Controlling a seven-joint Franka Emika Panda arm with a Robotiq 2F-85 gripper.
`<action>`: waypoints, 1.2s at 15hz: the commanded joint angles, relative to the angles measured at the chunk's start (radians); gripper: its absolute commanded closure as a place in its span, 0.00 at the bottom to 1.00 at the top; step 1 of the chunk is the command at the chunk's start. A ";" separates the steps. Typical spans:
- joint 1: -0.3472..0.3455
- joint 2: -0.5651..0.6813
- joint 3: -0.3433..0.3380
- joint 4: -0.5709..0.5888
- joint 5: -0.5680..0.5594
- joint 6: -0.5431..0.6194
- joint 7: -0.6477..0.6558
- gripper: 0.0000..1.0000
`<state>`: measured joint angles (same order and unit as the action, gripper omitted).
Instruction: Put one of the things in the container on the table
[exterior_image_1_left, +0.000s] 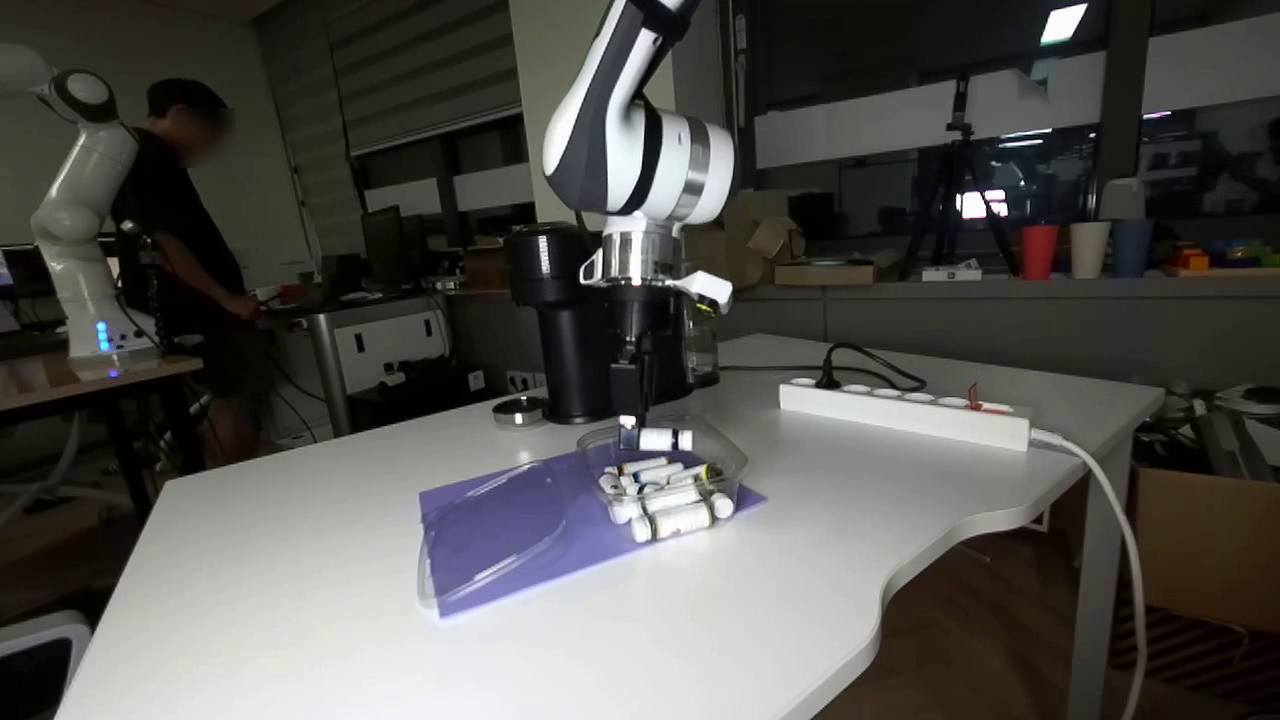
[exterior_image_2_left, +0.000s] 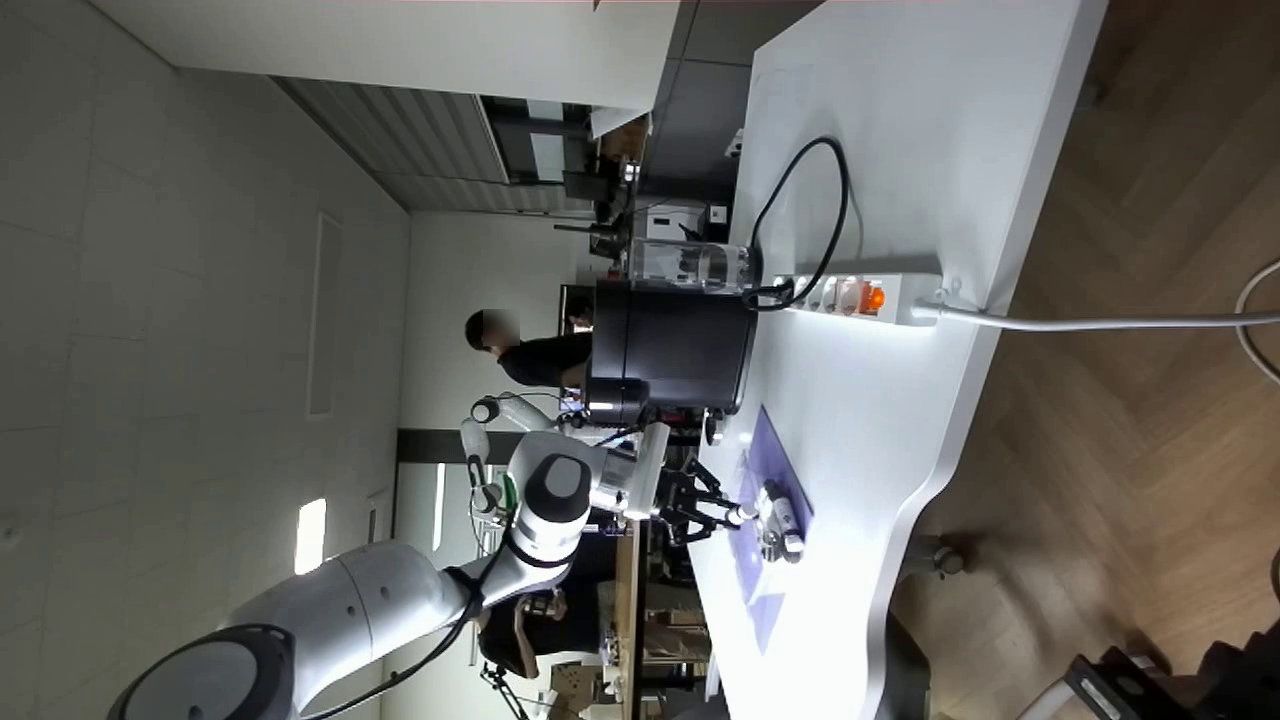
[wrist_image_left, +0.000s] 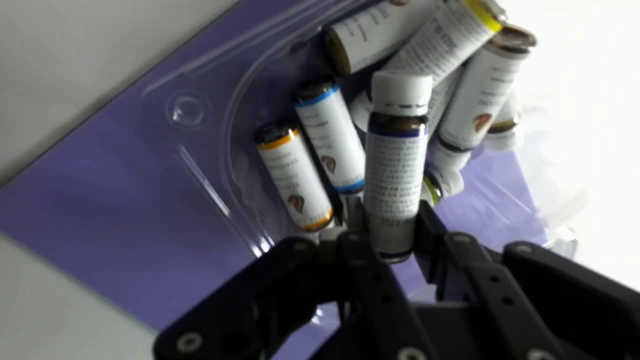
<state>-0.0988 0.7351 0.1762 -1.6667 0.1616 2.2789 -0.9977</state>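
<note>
The gripper (wrist_image_left: 392, 220) has its jaws clamped around 1 bottle (wrist_image_left: 397, 170), held roughly level above the tray (exterior_image_1_left: 722, 452). Other bottles (wrist_image_left: 332, 137) lie piled in the tray, on the mat (exterior_image_1_left: 592, 525) atop the table (exterior_image_1_left: 700, 630).

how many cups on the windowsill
3 in an exterior view: red cup at left, beige cup between, blue cup at right. Unclear whether the pale shape behind is another.

"What's in that white power strip (exterior_image_1_left: 900, 412)?"

"A black plug (exterior_image_1_left: 828, 374), at the end nearer the coffee machine (exterior_image_2_left: 685, 345)."

"And along the windowsill (exterior_image_1_left: 890, 290)?"

"A red cup (exterior_image_1_left: 1039, 252), a cream cup (exterior_image_1_left: 1089, 250) and a blue cup (exterior_image_1_left: 1132, 248) in a row, near a dark tripod (exterior_image_1_left: 957, 150)."
</note>
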 joint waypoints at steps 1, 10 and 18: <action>-0.043 -0.096 0.006 0.019 0.087 -0.088 0.111 0.93; -0.081 -0.038 -0.037 0.128 0.088 0.051 0.003 0.93; 0.023 0.182 -0.063 0.335 -0.198 0.092 -0.043 0.93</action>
<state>-0.1129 0.8177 0.1345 -1.4639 0.0375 2.3824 -1.0224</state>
